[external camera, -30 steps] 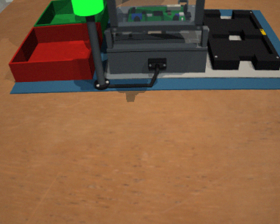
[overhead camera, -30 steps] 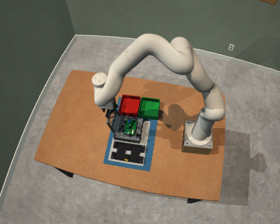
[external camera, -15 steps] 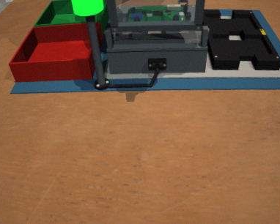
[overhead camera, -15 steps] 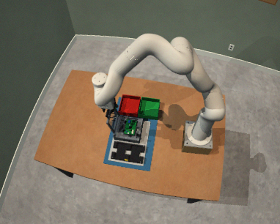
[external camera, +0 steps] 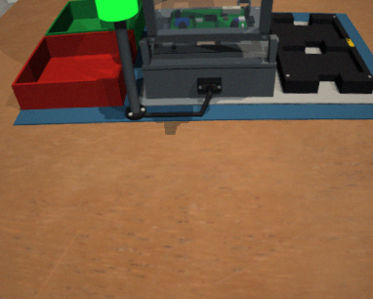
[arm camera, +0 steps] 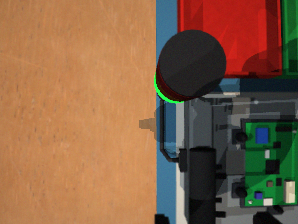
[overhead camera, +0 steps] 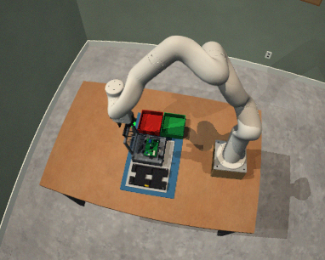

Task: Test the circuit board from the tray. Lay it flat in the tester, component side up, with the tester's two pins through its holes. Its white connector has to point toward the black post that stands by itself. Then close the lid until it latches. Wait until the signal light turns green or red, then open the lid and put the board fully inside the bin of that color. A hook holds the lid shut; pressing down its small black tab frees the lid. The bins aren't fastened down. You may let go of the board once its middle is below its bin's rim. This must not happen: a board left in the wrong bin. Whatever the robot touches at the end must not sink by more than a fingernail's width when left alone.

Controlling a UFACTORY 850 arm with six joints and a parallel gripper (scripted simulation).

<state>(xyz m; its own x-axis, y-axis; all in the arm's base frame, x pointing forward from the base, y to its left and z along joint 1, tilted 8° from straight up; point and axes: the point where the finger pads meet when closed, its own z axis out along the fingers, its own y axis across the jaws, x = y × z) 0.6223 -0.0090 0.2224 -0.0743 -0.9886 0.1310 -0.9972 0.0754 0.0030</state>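
Circuit board (overhead camera: 151, 147) (external camera: 209, 20) (arm camera: 272, 162): lying in the tester (overhead camera: 148, 161) (external camera: 209, 80) (arm camera: 200, 120), component side up, looking flat; showing a bright green face, partly darkened by shadow.
Blue parts: a larger square blue block (arm camera: 262, 135) is sitting near one corner in the wrist view, a smaller blue one (arm camera: 258, 195) near the lower edge.
Dark chip (arm camera: 272, 166): standing out black near the board's middle.
Pale connector (arm camera: 289, 191): showing creamy white and oblong, near the board's lower edge in the wrist view.
Pins: too small to tell in the holes.
Lid (overhead camera: 128, 140) (external camera: 207, 37): standing raised, its clear pane letting the board show through in the exterior view.
Signal light (overhead camera: 134, 124) (external camera: 116, 7) (arm camera: 159, 90): glowing green.
Hand (overhead camera: 126, 123): released, fingers standing partway apart and grasping nothing; hovering near the raised lid and the light.
Red bin (overhead camera: 151, 121) (external camera: 70, 95) (arm camera: 230, 30): standing beside the green bin (overhead camera: 173, 126) (external camera: 97, 25) (arm camera: 290, 30), nearer the light.
Tray (overhead camera: 138, 174) (external camera: 324, 64): lying black beside the tester, holding no board.
Blue mat (overhead camera: 127, 183) (external camera: 85, 116) (arm camera: 166, 200): lying on the tabletop (overhead camera: 87, 144) (external camera: 183, 210) (arm camera: 75, 125).
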